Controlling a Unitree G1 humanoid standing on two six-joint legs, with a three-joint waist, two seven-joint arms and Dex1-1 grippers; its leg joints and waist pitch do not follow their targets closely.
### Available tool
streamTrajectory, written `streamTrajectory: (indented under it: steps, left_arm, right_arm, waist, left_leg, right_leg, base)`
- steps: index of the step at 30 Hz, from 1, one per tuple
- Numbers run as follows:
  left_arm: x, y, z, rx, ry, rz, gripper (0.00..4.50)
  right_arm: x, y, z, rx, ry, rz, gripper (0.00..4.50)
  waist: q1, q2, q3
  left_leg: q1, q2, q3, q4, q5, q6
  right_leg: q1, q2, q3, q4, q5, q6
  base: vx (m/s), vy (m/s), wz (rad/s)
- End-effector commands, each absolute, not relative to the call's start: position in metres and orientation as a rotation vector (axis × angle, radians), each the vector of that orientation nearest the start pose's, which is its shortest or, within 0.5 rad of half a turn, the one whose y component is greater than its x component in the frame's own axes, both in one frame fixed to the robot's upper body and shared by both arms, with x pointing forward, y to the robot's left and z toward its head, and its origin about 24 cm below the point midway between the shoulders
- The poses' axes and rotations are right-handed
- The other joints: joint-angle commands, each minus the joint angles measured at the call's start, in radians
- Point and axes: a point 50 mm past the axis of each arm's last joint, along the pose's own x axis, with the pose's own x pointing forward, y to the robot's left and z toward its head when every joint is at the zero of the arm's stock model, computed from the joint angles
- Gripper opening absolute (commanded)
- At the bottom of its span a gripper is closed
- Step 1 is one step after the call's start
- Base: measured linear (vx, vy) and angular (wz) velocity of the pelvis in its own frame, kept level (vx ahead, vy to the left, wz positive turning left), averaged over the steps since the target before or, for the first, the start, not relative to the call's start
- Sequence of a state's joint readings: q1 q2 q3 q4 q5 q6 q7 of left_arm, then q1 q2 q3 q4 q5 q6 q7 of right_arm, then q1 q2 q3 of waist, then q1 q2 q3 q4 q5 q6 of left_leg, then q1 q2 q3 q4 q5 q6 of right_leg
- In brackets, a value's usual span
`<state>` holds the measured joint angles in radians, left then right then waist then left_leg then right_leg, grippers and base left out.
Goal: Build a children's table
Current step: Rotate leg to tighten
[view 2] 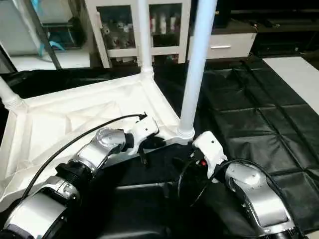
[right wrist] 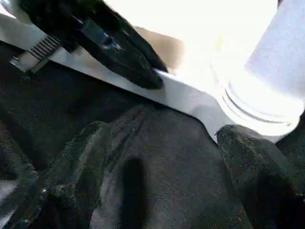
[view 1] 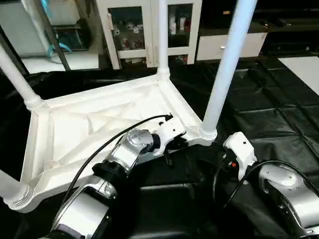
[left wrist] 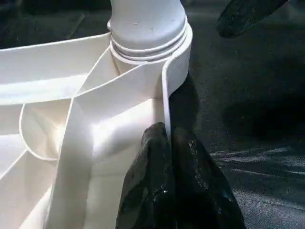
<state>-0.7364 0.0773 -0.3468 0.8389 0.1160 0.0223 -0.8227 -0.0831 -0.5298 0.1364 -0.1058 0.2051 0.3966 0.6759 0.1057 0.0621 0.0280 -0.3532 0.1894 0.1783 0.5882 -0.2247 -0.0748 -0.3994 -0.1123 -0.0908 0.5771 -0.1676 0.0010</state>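
The left gripper's (left wrist: 169,167) two black fingers were pressed together, pinching the thin white rim wall of the upturned white plastic rectangular table top (view 1: 94,124), one finger inside the rim and one outside. The grip sat just short of the corner socket holding the long tapered white tube leg (view 1: 227,64) that stood upright at about 3 o'clock on the top. The right gripper's (right wrist: 171,167) black fingers were spread wide with nothing between them, over the black quilted cloth (view 1: 279,109) just beside that same corner; one fingertip looked to be close against the socket's ringed collar, though contact was hard to judge.

The top lay ribbed side up on the cloth, its X-braced underside showing. A second leg (view 1: 162,35) rose at its 12 o'clock corner, a third (view 1: 17,74) at 10 o'clock and a fourth (view 1: 10,189) at 8 o'clock. At 12 o'clock beyond the cloth stood a white glass-fronted cabinet (view 1: 134,30).
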Motion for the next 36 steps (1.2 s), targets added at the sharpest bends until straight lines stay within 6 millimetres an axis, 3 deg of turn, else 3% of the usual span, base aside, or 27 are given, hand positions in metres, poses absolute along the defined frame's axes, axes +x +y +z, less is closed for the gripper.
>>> streamTrajectory:
  steps: [1, 4, 6, 7, 8, 9, 11, 12, 14, 16, 18, 20, 22, 23, 25, 26, 27, 28, 30, 31, 32, 33, 35, 36]
  left_arm:
    - [0.326, 0.043, 0.031, 0.438, 0.363, -1.219, 0.00]
    - [0.327, 0.043, 0.032, 0.446, 0.336, -1.194, 0.00]
    - [0.330, 0.042, 0.035, 0.409, 0.315, -1.153, 0.00]
    - [0.330, 0.042, 0.035, 0.409, 0.315, -1.153, 0.00]
    - [0.333, 0.040, 0.041, 0.348, 0.299, -1.126, 0.44]
    - [0.335, 0.040, 0.045, 0.325, 0.283, -1.113, 0.55]
    - [0.336, 0.040, 0.048, 0.311, 0.265, -1.102, 0.74]
    - [0.337, 0.039, 0.051, 0.302, 0.240, -1.090, 0.74]
    - [0.340, 0.039, 0.059, 0.264, 0.200, -1.061, 0.98]
    - [0.343, 0.044, 0.073, 0.199, 0.148, -1.052, 1.10]
    - [0.341, 0.048, 0.078, 0.188, 0.147, -1.104, 1.10]
    - [0.335, 0.052, 0.080, 0.204, 0.166, -1.189, 1.10]
    - [0.321, 0.061, 0.078, 0.247, 0.228, -1.344, 1.10]
    - [0.309, 0.070, 0.073, 0.280, 0.312, -1.447, 1.10]
    - [0.308, 0.072, 0.071, 0.289, 0.329, -1.462, 1.10]
    - [0.307, 0.074, 0.067, 0.294, 0.360, -1.460, 1.10]
    - [0.307, 0.075, 0.066, 0.295, 0.370, -1.457, 1.10]
    - [0.307, 0.077, 0.062, 0.321, 0.382, -1.442, 1.10]
    - [0.309, 0.077, 0.058, 0.348, 0.404, -1.414, 1.10]
    - [0.313, 0.077, 0.056, 0.381, 0.399, -1.374, 1.10]
    - [0.316, 0.077, 0.055, 0.405, 0.394, -1.338, 1.10]
    - [0.325, 0.077, 0.055, 0.445, 0.395, -1.250, 1.10]
    - [0.334, 0.077, 0.054, 0.486, 0.403, -1.152, 1.10]
    - [0.340, 0.077, 0.054, 0.507, 0.408, -1.089, 1.10]
  right_arm:
    - [0.249, -0.184, 0.059, -0.255, 0.375, 0.776, 3.82]
    - [0.249, -0.183, 0.059, -0.273, 0.379, 0.788, 3.82]
    - [0.250, -0.181, 0.060, -0.282, 0.379, 0.800, 3.82]
    - [0.250, -0.181, 0.060, -0.282, 0.379, 0.800, 3.82]
    - [0.251, -0.180, 0.060, -0.279, 0.377, 0.802, 3.89]
    - [0.252, -0.178, 0.060, -0.285, 0.380, 0.808, 3.89]
    - [0.253, -0.177, 0.059, -0.295, 0.384, 0.815, 3.89]
    - [0.253, -0.176, 0.059, -0.292, 0.386, 0.827, 3.89]
    - [0.254, -0.173, 0.059, -0.291, 0.386, 0.842, 3.89]
    - [0.257, -0.172, 0.058, -0.289, 0.386, 0.847, 3.89]
    - [0.257, -0.171, 0.058, -0.280, 0.387, 0.854, 3.89]
    - [0.258, -0.172, 0.058, -0.292, 0.387, 0.857, 3.89]
    - [0.257, -0.172, 0.058, -0.286, 0.390, 0.866, 3.89]
    - [0.256, -0.173, 0.057, -0.288, 0.394, 0.877, 3.89]
    - [0.255, -0.173, 0.057, -0.288, 0.396, 0.880, 3.89]
    - [0.254, -0.174, 0.057, -0.290, 0.399, 0.892, 3.89]
    - [0.253, -0.174, 0.057, -0.290, 0.400, 0.898, 3.89]
    - [0.251, -0.175, 0.058, -0.286, 0.402, 0.908, 3.89]
    - [0.249, -0.177, 0.059, -0.274, 0.402, 0.918, 3.89]
    - [0.248, -0.178, 0.058, -0.277, 0.403, 0.912, 3.89]
    - [0.248, -0.178, 0.058, -0.282, 0.405, 0.906, 3.89]
    - [0.247, -0.178, 0.057, -0.283, 0.405, 0.902, 3.89]
    - [0.245, -0.177, 0.056, -0.276, 0.406, 0.902, 3.89]
    - [0.244, -0.177, 0.056, -0.271, 0.407, 0.900, 3.89]
  waist:
    - [-0.004, -0.035, -0.044]
    - [-0.001, -0.033, -0.045]
    - [0.001, -0.054, -0.044]
    - [0.001, -0.054, -0.044]
    - [0.004, -0.050, -0.041]
    - [0.005, -0.062, -0.040]
    - [0.009, -0.054, -0.043]
    - [0.007, -0.064, -0.043]
    - [0.011, -0.058, -0.049]
    - [0.006, -0.065, -0.047]
    - [0.008, -0.061, -0.054]
    - [0.006, -0.065, -0.055]
    - [0.012, -0.069, -0.055]
    - [0.013, -0.063, -0.050]
    - [0.009, -0.060, -0.045]
    - [0.011, -0.052, -0.045]
    - [0.012, -0.054, -0.043]
    - [0.015, -0.040, -0.041]
    - [0.014, -0.044, -0.035]
    - [0.013, -0.039, -0.036]
    - [0.007, -0.043, -0.034]
    - [0.004, -0.041, -0.034]
    - [0.006, -0.044, -0.037]
    - [0.000, -0.038, -0.033]
  left_leg:
    - [-0.006, 0.038, -0.010, -0.076, -0.144, 0.091]
    - [-0.007, 0.037, -0.010, -0.074, -0.124, 0.093]
    - [-0.007, 0.038, -0.008, -0.073, -0.117, 0.098]
    - [-0.007, 0.038, -0.008, -0.073, -0.117, 0.098]
    - [-0.006, 0.038, -0.008, -0.075, -0.123, 0.096]
    - [-0.008, 0.037, -0.009, -0.075, -0.123, 0.096]
    - [-0.007, 0.038, -0.009, -0.073, -0.111, 0.093]
    - [-0.009, 0.039, -0.009, -0.073, -0.101, 0.094]
    - [-0.007, 0.042, -0.011, -0.067, -0.054, 0.100]
    - [-0.013, 0.044, -0.013, -0.067, -0.033, 0.108]
    - [-0.006, 0.044, -0.012, -0.060, -0.005, 0.121]
    - [-0.008, 0.038, -0.008, -0.045, 0.099, 0.174]
    - [-0.007, 0.041, -0.008, -0.044, 0.115, 0.198]
    - [-0.008, 0.041, -0.005, -0.044, 0.101, 0.202]
    - [-0.007, 0.039, -0.003, -0.046, 0.044, 0.182]
    - [-0.001, 0.041, -0.001, -0.049, 0.001, 0.157]
    - [0.000, 0.042, -0.001, -0.051, -0.021, 0.144]
    - [0.002, 0.043, -0.003, -0.056, -0.069, 0.113]
    - [0.007, 0.045, -0.002, -0.064, -0.156, 0.070]
    - [0.006, 0.044, -0.005, -0.067, -0.174, 0.050]
    - [0.004, 0.040, -0.004, -0.069, -0.191, 0.040]
    - [0.002, 0.037, -0.006, -0.069, -0.201, 0.032]
    - [0.002, 0.039, -0.011, -0.071, -0.196, 0.028]
    - [-0.001, 0.035, -0.008, -0.071, -0.213, 0.025]
  right_leg:
    - [0.052, -0.045, 0.044, -0.071, -0.268, -0.171]
    - [0.051, -0.047, 0.045, -0.069, -0.261, -0.168]
    - [0.051, -0.047, 0.045, -0.070, -0.272, -0.159]
    - [0.051, -0.047, 0.045, -0.070, -0.272, -0.159]
    - [0.049, -0.050, 0.045, -0.071, -0.308, -0.154]
    - [0.050, -0.051, 0.044, -0.072, -0.330, -0.146]
    - [0.048, -0.052, 0.045, -0.069, -0.320, -0.153]
    - [0.049, -0.050, 0.044, -0.068, -0.297, -0.155]
    - [0.048, -0.051, 0.044, -0.055, -0.210, -0.178]
    - [0.051, -0.048, 0.042, -0.044, -0.124, -0.206]
    - [0.049, -0.051, 0.043, -0.033, -0.060, -0.236]
    - [0.045, -0.042, 0.045, -0.016, 0.077, -0.273]
    - [0.047, -0.051, 0.047, -0.012, 0.079, -0.284]
    - [0.041, -0.048, 0.048, -0.013, 0.039, -0.280]
    - [0.040, -0.045, 0.048, -0.019, -0.037, -0.266]
    - [0.037, -0.045, 0.048, -0.026, -0.074, -0.261]
    - [0.037, -0.045, 0.049, -0.029, -0.091, -0.259]
    - [0.038, -0.044, 0.049, -0.033, -0.125, -0.252]
    - [0.037, -0.044, 0.051, -0.045, -0.185, -0.232]
    - [0.041, -0.044, 0.052, -0.044, -0.198, -0.223]
    - [0.043, -0.040, 0.052, -0.051, -0.216, -0.206]
    - [0.047, -0.039, 0.053, -0.053, -0.233, -0.189]
    - [0.051, -0.045, 0.054, -0.053, -0.251, -0.178]
    - [0.048, -0.039, 0.053, -0.060, -0.277, -0.167]
  base:
    - [0.000, 0.000, 0.00]
    - [0.000, 0.000, 0.00]
    - [0.000, 0.000, 0.00]
    - [0.000, 0.000, 0.00]
    - [0.000, 0.000, 0.00]
    - [0.000, 0.000, 0.00]
    - [0.000, 0.000, 0.00]
    - [0.000, 0.000, 0.00]
    - [0.000, 0.000, 0.00]
    - [0.000, 0.000, 0.00]
    - [0.000, 0.000, 0.00]
    - [0.054, 0.012, 0.00]
    - [0.000, 0.000, 0.00]
    - [0.000, 0.000, 0.00]
    - [0.000, 0.000, 0.00]
    - [0.000, 0.000, 0.00]
    - [0.000, 0.000, 0.00]
    - [0.000, 0.000, 0.00]
    - [0.000, 0.000, 0.00]
    - [0.000, 0.000, 0.00]
    - [0.000, 0.000, 0.00]
    - [0.000, 0.000, 0.00]
    - [0.000, 0.000, 0.00]
    - [0.000, 0.000, 0.00]
